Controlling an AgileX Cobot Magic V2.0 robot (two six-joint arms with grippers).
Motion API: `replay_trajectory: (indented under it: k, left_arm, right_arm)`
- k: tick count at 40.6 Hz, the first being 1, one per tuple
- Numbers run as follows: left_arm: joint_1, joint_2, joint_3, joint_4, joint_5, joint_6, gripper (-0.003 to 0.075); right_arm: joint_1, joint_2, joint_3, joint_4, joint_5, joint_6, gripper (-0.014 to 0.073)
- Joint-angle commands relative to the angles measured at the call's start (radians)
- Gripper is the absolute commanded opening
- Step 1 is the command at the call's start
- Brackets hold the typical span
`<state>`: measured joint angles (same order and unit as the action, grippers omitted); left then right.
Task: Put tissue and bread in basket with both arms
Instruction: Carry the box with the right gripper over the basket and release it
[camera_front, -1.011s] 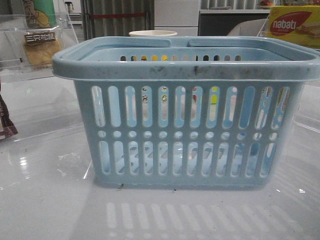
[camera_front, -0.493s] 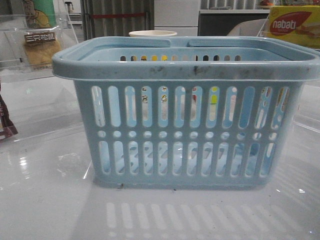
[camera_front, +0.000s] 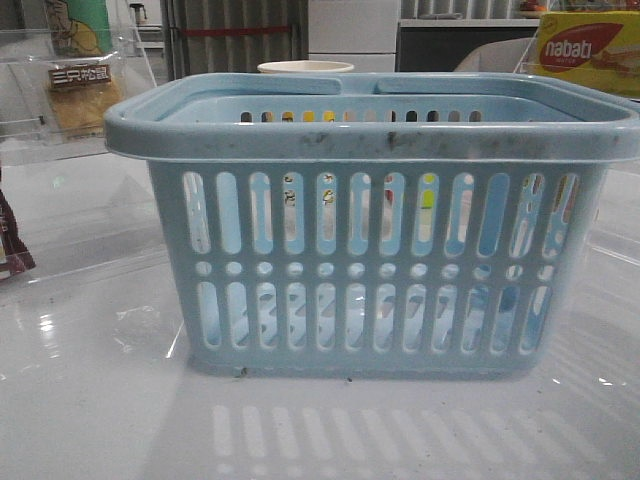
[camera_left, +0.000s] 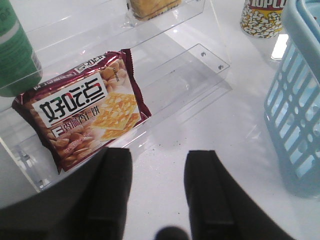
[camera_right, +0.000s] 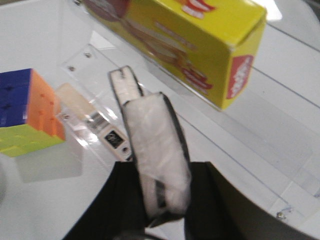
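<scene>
Right end effector (camera_right: 161, 192) grips the tissue (camera_right: 157, 160) beside a yellow box (camera_right: 200, 45).

Left end effector (camera_left: 157, 175) hangs apart, empty, over the bench (camera_left: 200, 150) near the basket (camera_front: 370, 220).

- Basket (camera_front: 370, 140): light-blue plastic, matt, rim scuffed and speckled dark.
- Table (camera_front: 100, 400): white, glossy, mirrors the basket slots.
- Biscuit pack (camera_left: 82, 112), just ahead of left gripper (camera_left: 157, 187): shiny maroon foil-like wrapper.
- Tissue (camera_right: 157, 160), between right gripper (camera_right: 157, 200) fingers: soft crinkled film, dark-edged.
- Box (camera_right: 200, 45) beyond: yellow glossy cardboard.
- Shelf (camera_left: 200, 65): clear acrylic.
</scene>
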<state>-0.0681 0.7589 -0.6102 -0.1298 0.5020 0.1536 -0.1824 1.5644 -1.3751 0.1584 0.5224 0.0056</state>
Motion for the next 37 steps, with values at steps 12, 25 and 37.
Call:
replay_trajectory:
  k: [12, 25, 37]
  left_arm:
    - [0.001, 0.001, -0.033, -0.003, -0.077, -0.010, 0.0329]
    - [0.001, 0.001, -0.033, -0.003, -0.077, -0.010, 0.0329]
    - [0.001, 0.001, -0.033, -0.003, -0.077, -0.010, 0.0329]
  right_arm:
    - [0.348, -0.300, -0.036, 0.014, 0.169, -0.078, 0.0185]
    - [0.619, -0.215, -0.004, 0.017, 0.204, -0.083, 0.0185]
    - [0.645, -0.048, -0.004, 0.021, 0.144, -0.085, 0.0202]
